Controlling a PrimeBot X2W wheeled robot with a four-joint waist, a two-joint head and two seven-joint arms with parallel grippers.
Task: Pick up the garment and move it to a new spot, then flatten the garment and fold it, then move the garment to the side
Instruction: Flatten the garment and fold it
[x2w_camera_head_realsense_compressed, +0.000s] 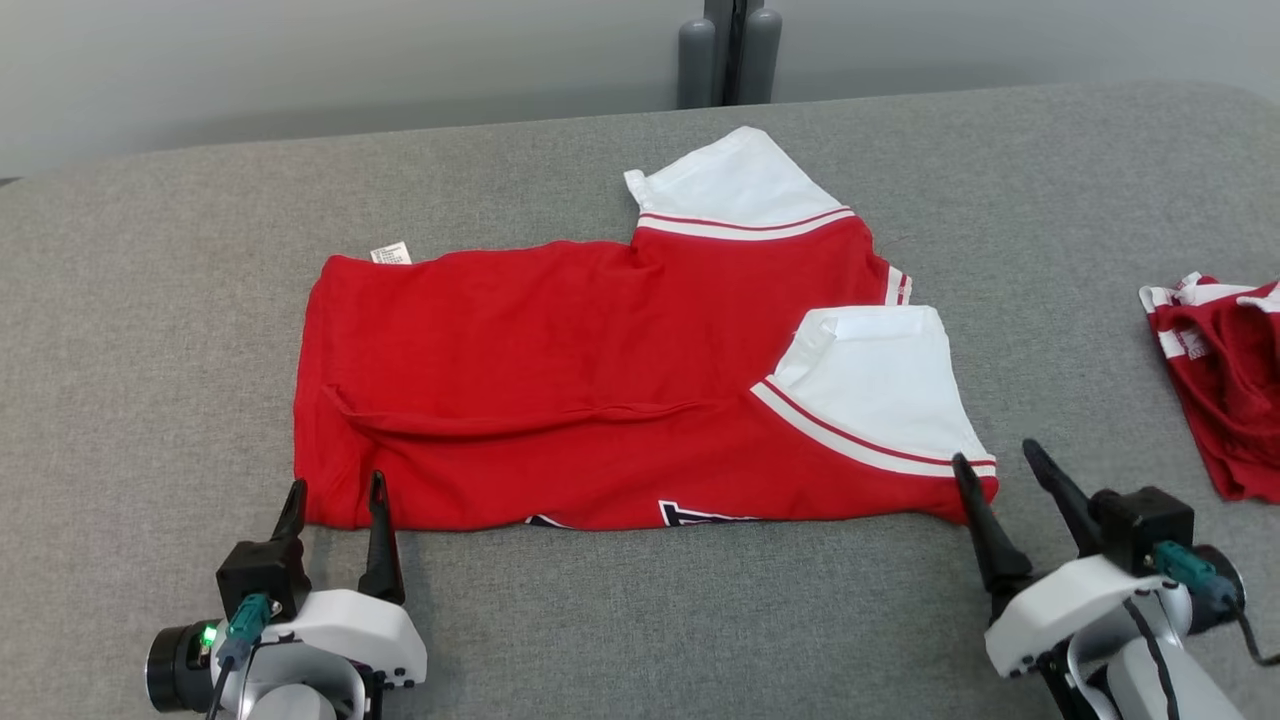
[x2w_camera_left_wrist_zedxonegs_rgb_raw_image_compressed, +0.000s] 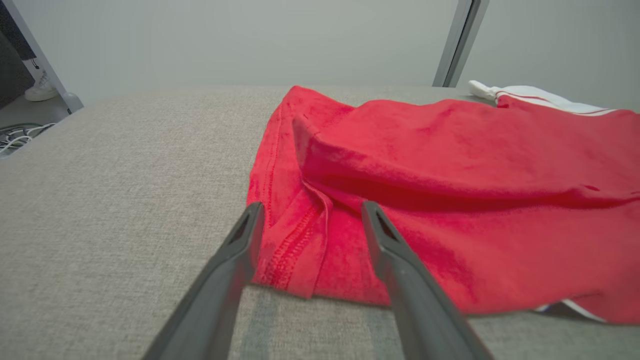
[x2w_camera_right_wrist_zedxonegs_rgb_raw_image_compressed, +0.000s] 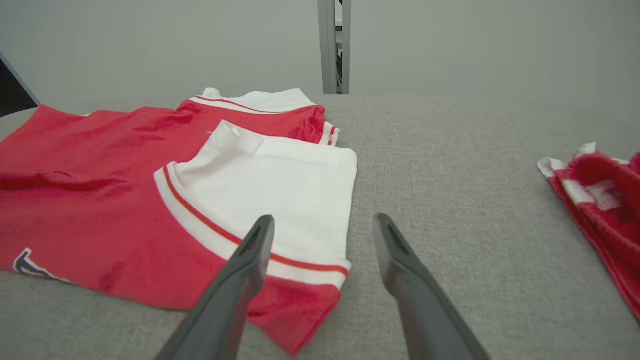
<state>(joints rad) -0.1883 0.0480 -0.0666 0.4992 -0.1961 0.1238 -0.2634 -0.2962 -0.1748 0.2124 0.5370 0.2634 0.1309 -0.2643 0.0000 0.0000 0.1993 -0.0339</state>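
Note:
The garment (x2w_camera_head_realsense_compressed: 600, 390) is a red shirt with white sleeves, lying folded lengthwise on the grey table (x2w_camera_head_realsense_compressed: 150, 300); it also shows in the left wrist view (x2w_camera_left_wrist_zedxonegs_rgb_raw_image_compressed: 450, 165) and the right wrist view (x2w_camera_right_wrist_zedxonegs_rgb_raw_image_compressed: 125, 200). My left gripper (x2w_camera_head_realsense_compressed: 335, 495) stands open at the garment's near left corner, its fingers straddling the hem (x2w_camera_left_wrist_zedxonegs_rgb_raw_image_compressed: 285, 250) with nothing pinched. My right gripper (x2w_camera_head_realsense_compressed: 995, 465) is open at the near right corner, beside the lower white sleeve (x2w_camera_right_wrist_zedxonegs_rgb_raw_image_compressed: 280, 185), holding nothing.
A second red and white garment (x2w_camera_head_realsense_compressed: 1225, 380) lies crumpled at the table's right edge, also seen in the right wrist view (x2w_camera_right_wrist_zedxonegs_rgb_raw_image_compressed: 600, 195). A grey post (x2w_camera_head_realsense_compressed: 730, 50) stands behind the table's far edge. Bare grey table surrounds the shirt.

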